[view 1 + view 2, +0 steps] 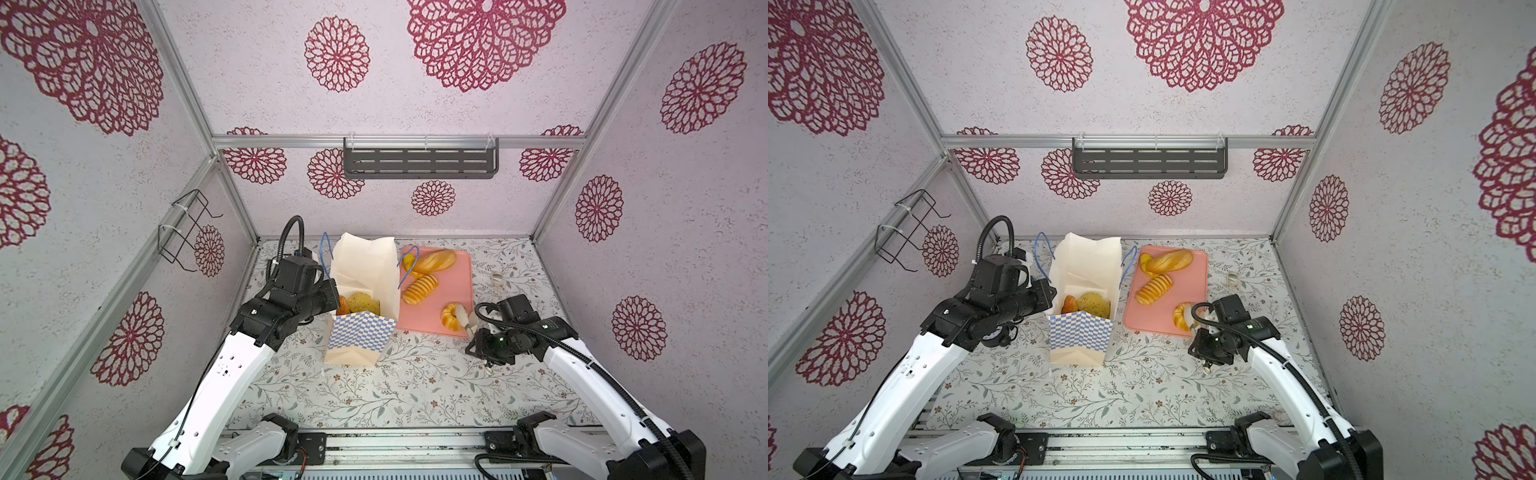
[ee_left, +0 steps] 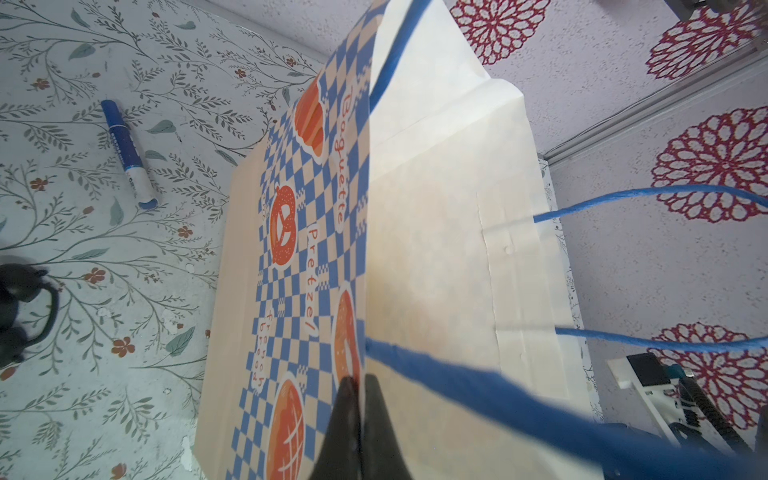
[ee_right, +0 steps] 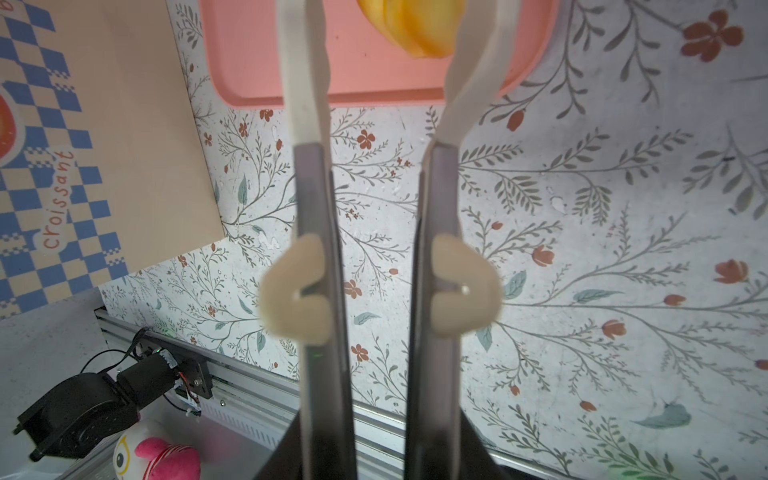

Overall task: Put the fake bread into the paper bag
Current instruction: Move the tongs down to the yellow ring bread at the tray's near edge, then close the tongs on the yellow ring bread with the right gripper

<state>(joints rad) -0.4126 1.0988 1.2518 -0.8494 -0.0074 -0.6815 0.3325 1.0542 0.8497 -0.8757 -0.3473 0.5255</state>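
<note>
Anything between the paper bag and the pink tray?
No. The right wrist view shows only a bare strip of floral table cover between the paper bag and the pink tray.

Reference: right gripper [image 1: 1194, 322], pale tips against the ring bun [image 1: 1180, 316] at the near edge of the pink tray [image 1: 1187, 282].
Beyond it, on the tray: ridged roll [image 1: 1154, 289], long loaf [image 1: 1170, 260].
To its left: paper bag [image 1: 1081, 332], upright, mouth open, two breads [image 1: 1086, 305] inside.
At the bag's rim farthest from it: left gripper [image 1: 1054, 297].

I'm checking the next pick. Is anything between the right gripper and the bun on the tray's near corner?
Nothing visible does. The right gripper is open, its fingers over the pink tray's near edge right at the bun; no other bread lies between.
</note>
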